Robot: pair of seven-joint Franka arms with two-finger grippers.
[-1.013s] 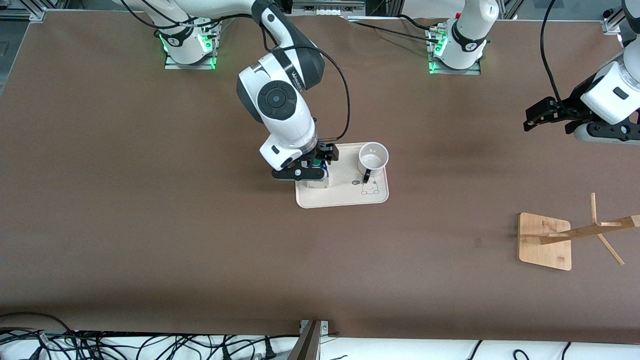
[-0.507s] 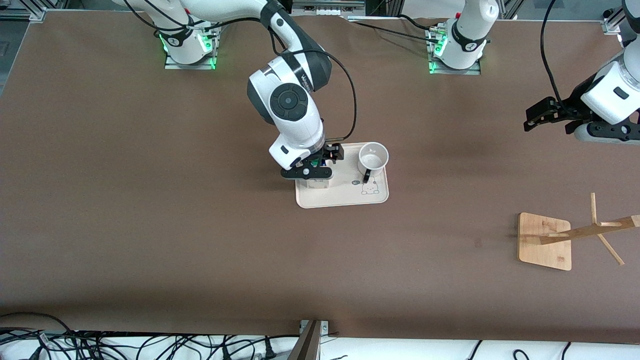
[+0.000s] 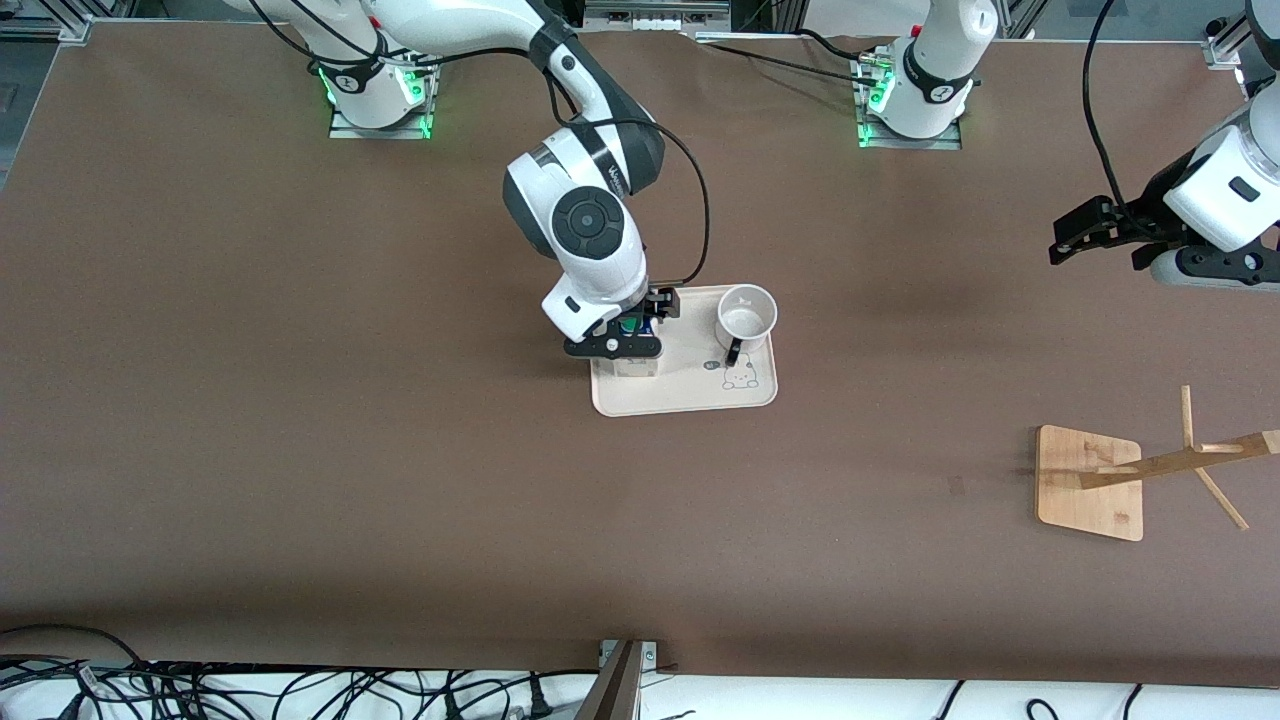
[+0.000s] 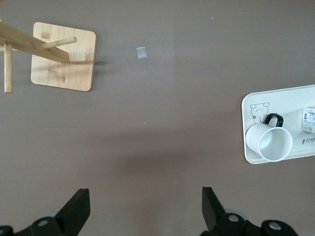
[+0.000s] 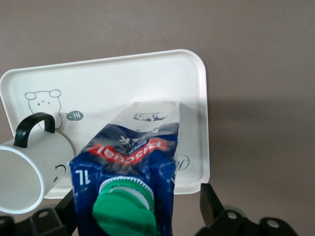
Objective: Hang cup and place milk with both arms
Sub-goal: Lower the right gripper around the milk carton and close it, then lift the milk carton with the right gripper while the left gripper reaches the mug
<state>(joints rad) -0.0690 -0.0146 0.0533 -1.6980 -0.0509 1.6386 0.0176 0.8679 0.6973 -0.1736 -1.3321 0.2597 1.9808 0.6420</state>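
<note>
So far, as I judge it, nothing is finished. The milk [image 5: 129, 172] stands upright on the tray [image 3: 690, 398], at the end toward the right arm, and the cup [image 3: 746, 312] sits upright on the same tray, toward the left arm's end, with its black handle turned toward the front camera. I have the right gripper [image 3: 632, 330] down over the milk; in its wrist view the fingers [image 5: 209, 199] are spread either side of the carton, with a clear gap on at least one side, so I take it as not yet holding anything. The left gripper [image 3: 1090, 235] waits in the air above the tabletop [image 3: 300, 400] at the left arm's end, fingers [image 4: 78, 206] wide apart and empty. The wooden rack [image 3: 1120, 475] stands well apart from the tray, nearer the front camera, with nothing on its pegs. Both halves remain: grasping and placing the milk, and lifting the cup onto a peg.
</note>
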